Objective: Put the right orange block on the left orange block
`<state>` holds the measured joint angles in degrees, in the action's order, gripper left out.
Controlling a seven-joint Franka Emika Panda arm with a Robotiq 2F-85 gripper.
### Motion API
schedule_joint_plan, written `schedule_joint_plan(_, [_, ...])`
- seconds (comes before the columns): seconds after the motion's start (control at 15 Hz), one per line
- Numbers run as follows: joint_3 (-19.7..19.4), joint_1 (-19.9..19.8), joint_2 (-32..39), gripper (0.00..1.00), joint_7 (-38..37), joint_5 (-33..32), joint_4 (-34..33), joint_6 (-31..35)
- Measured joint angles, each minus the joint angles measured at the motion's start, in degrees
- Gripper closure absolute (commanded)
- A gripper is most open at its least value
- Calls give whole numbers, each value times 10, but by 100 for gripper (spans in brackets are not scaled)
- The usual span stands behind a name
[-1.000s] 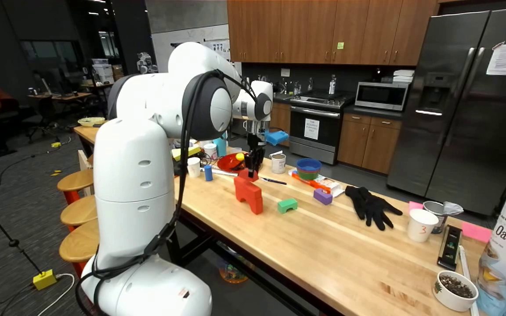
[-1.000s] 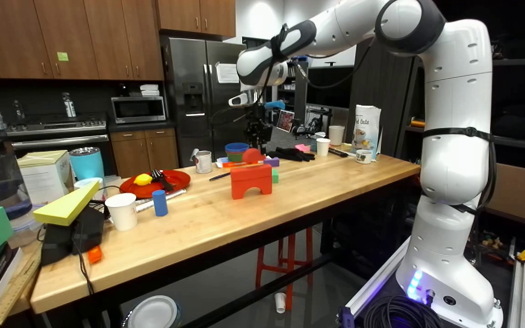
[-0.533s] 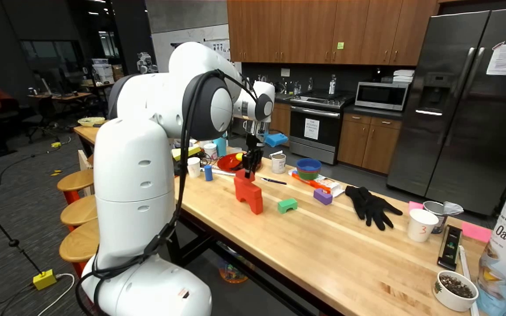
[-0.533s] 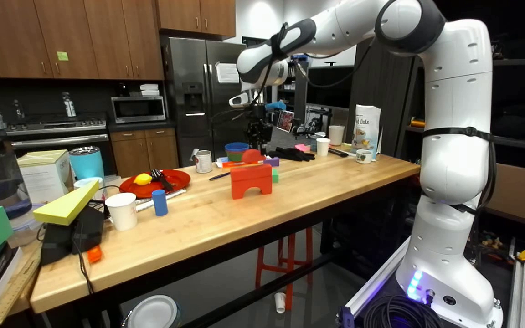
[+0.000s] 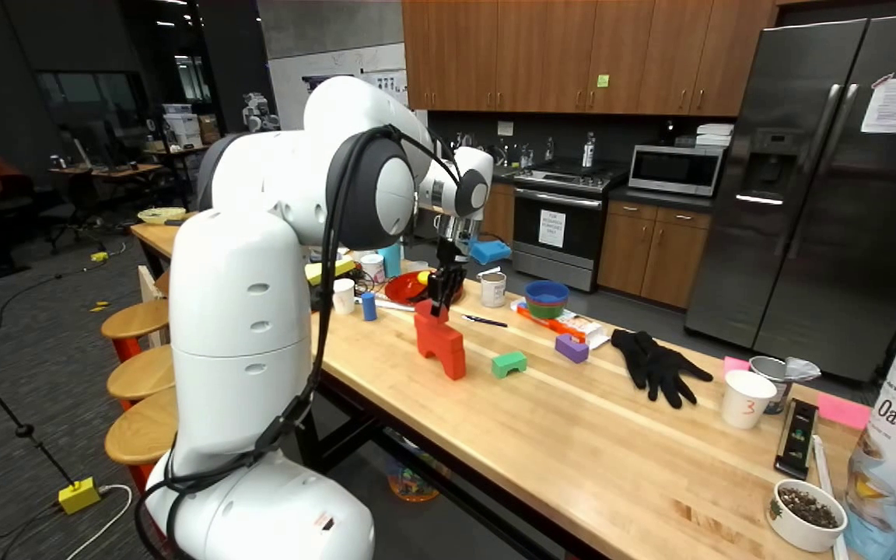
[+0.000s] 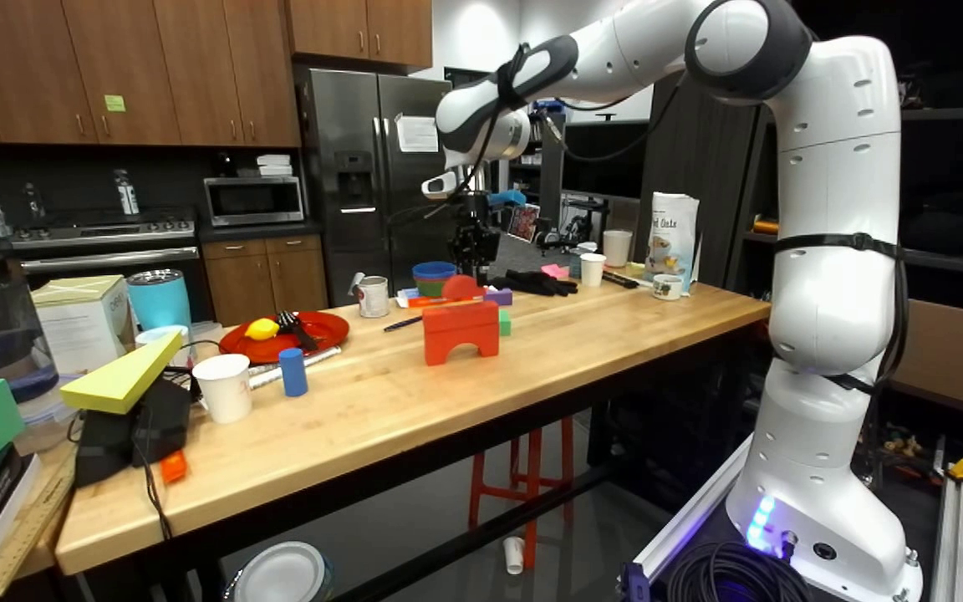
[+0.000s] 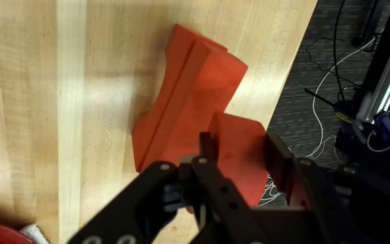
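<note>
The small orange block (image 7: 241, 157) is held in the robot's black gripper (image 7: 240, 144), narrowed against its sides. In both exterior views this block appears just above the top of the large orange block (image 6: 462, 324); whether the two touch cannot be told. The large orange block, arched at the bottom, stands upright, with a wooden table (image 6: 348, 418) beneath it. Near it is a green block (image 5: 509, 363); farther from it, on that same side, lie a purple block (image 5: 572, 348) and black gloves (image 5: 659, 367). On its opposite side are a blue cylinder (image 6: 293, 373) and a red dish (image 6: 333, 329).
</note>
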<state>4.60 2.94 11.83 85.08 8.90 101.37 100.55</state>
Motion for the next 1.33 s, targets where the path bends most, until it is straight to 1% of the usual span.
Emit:
schedule_joint_plan(0.87, [0, -1, 30, 84, 0, 4, -32, 1])
schedule_joint_plan(1.33, [0, -1, 32, 84, 3, 4, -34, 1])
